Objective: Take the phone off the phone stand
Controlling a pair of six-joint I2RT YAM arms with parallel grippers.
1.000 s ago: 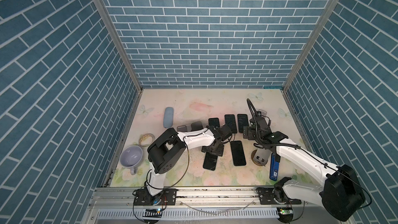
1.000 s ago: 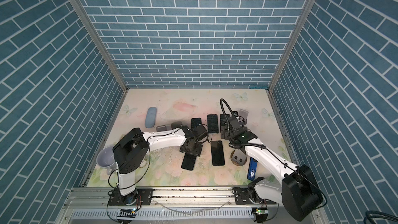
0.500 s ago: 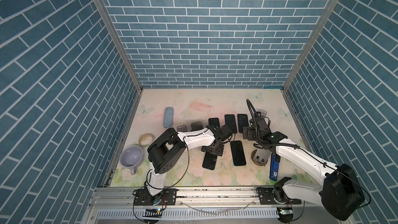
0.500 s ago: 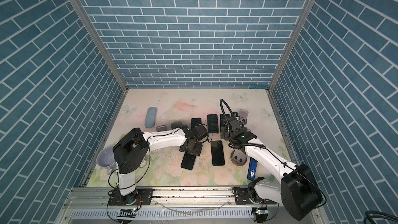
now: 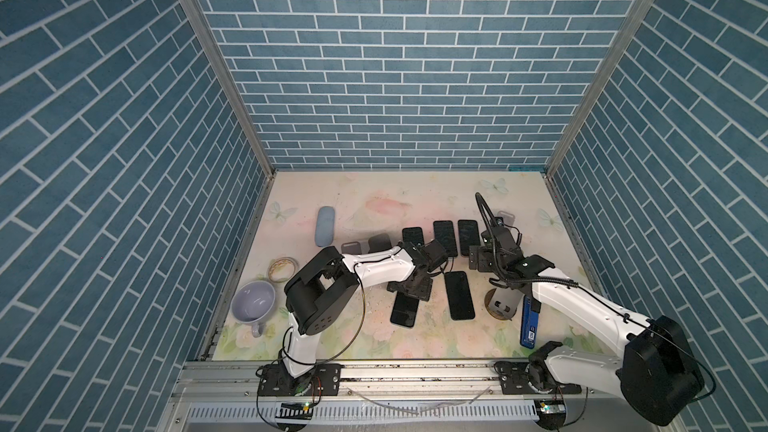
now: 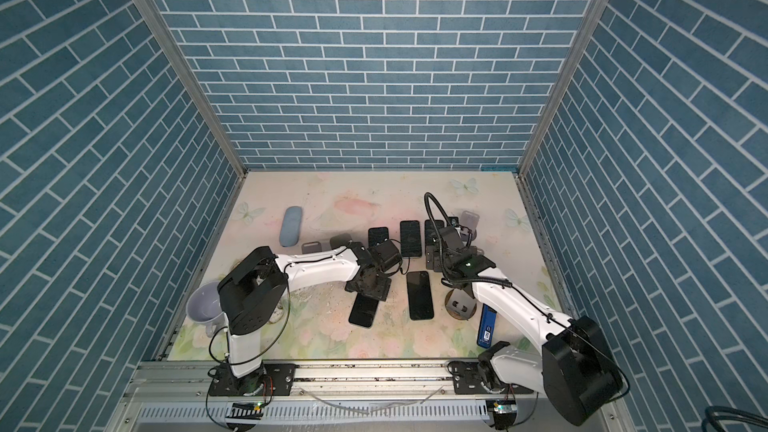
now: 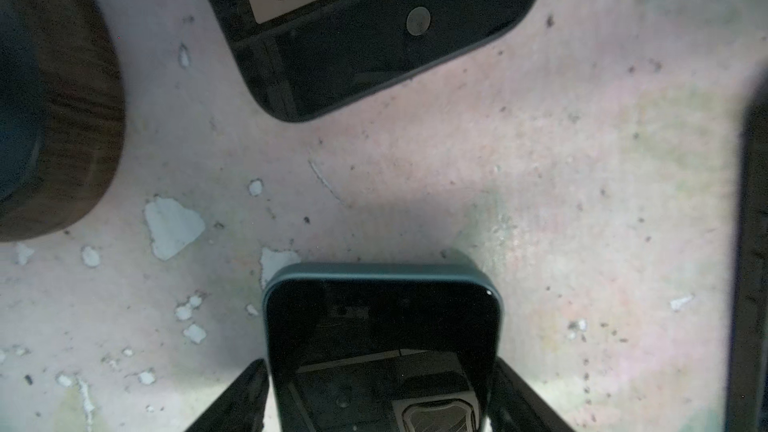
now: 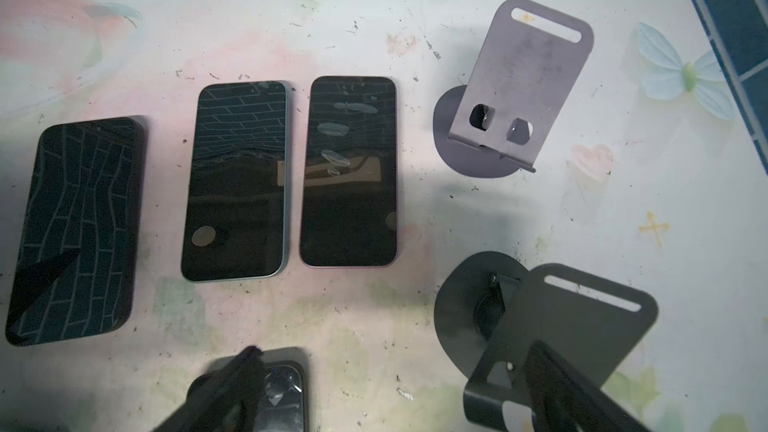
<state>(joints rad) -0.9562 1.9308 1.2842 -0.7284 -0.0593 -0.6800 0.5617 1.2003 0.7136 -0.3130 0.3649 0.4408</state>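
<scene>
A black phone (image 5: 404, 306) lies on the floral mat, off any stand. My left gripper (image 5: 411, 284) stands over its far end. In the left wrist view the phone (image 7: 382, 326) sits between the two fingers (image 7: 245, 401), and thin slivers of mat show beside it, so the jaws are open. My right gripper (image 5: 484, 259) is open beside a dark phone stand (image 8: 582, 326) that holds nothing. One fingertip (image 8: 557, 380) is in front of that stand. A grey phone stand (image 8: 515, 89) behind it is also bare.
Three phones (image 8: 235, 180) lie in a row at the back and another phone (image 5: 459, 295) lies mid-table. A wood-based round holder (image 5: 503, 305) and a blue stick (image 5: 530, 326) sit under the right arm. On the left are a cup (image 5: 253, 305), a tape roll (image 5: 282, 268) and a light blue case (image 5: 324, 226).
My left gripper's jaws have eased apart round the phone, which stays in nearly the same spot on the mat. The right arm has not moved.
</scene>
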